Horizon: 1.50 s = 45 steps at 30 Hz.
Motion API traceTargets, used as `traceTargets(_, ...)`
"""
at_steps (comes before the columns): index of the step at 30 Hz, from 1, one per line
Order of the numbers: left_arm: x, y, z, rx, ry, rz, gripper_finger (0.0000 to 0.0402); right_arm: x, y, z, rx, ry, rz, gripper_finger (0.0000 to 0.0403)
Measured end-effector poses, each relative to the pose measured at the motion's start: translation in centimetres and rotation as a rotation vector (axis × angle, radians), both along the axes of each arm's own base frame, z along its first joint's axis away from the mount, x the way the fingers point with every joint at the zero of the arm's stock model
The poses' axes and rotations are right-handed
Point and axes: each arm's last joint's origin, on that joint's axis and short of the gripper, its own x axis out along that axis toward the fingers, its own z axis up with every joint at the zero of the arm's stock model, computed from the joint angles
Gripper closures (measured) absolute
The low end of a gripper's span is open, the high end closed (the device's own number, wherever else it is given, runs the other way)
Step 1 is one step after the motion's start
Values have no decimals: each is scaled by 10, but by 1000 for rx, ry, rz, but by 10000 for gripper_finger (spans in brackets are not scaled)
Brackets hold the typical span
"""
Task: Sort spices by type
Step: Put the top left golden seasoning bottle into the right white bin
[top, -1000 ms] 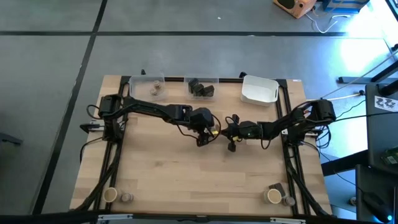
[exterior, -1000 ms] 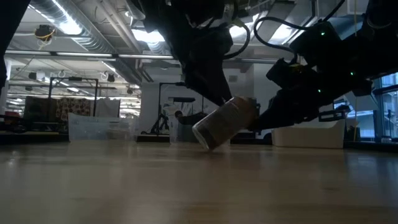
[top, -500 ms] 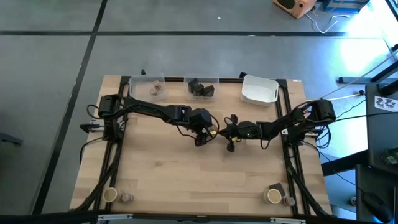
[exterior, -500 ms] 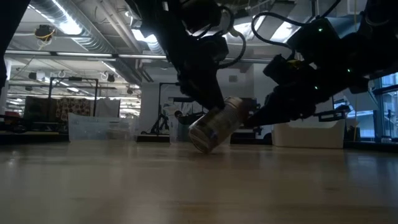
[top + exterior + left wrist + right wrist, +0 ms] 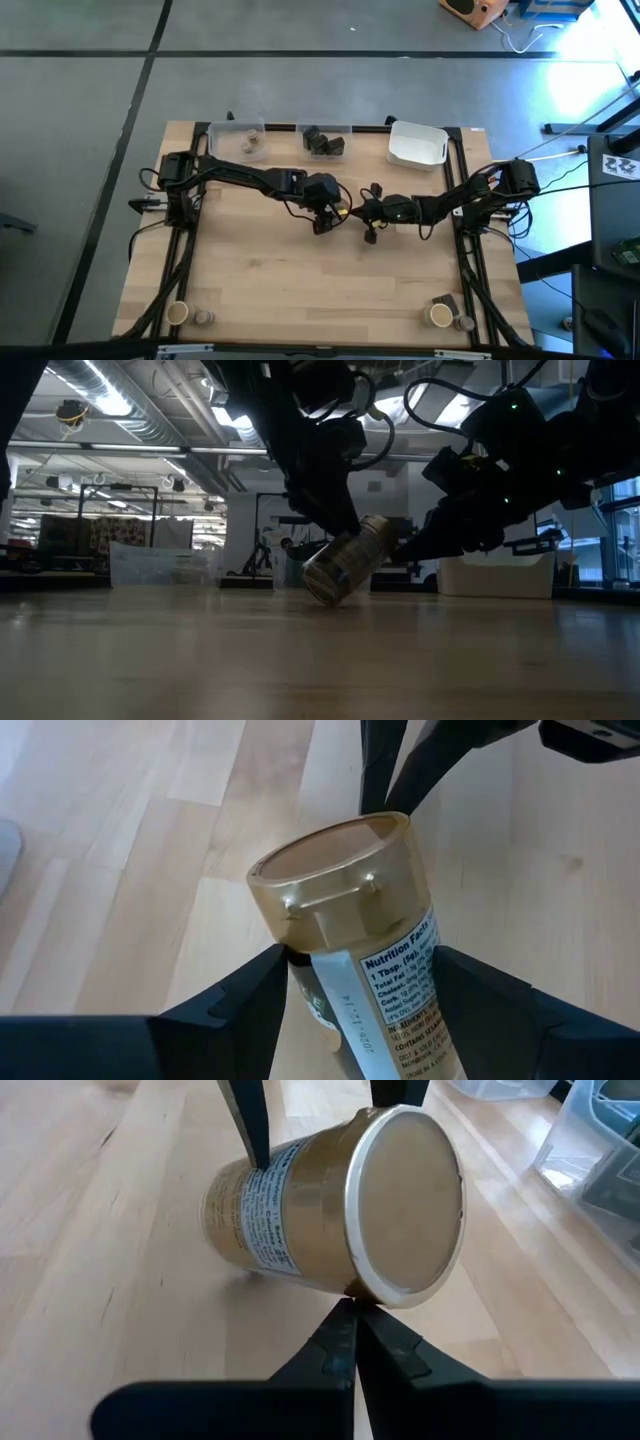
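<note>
Your left gripper (image 5: 365,1010): fingers closed around a tilted tan spice jar (image 5: 355,935), mid-table, its lower end near the wood | Your right gripper (image 5: 350,1342): fingers pressed together, empty, tips just beside the jar's flat end

Glossy plastic spice jar (image 5: 350,910); matt wood table (image 5: 150,870).
</note>
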Motion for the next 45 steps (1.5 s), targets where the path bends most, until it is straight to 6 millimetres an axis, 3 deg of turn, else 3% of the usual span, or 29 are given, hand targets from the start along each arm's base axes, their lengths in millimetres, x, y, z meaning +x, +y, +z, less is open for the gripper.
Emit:
traceTargets(34,-5,-5,2,0,37,14,176,6,0,10,-194,4,83,391)
traceTargets(45,-4,1,2,-6,18,113,168,6,-1,11,-218,5,80,391)
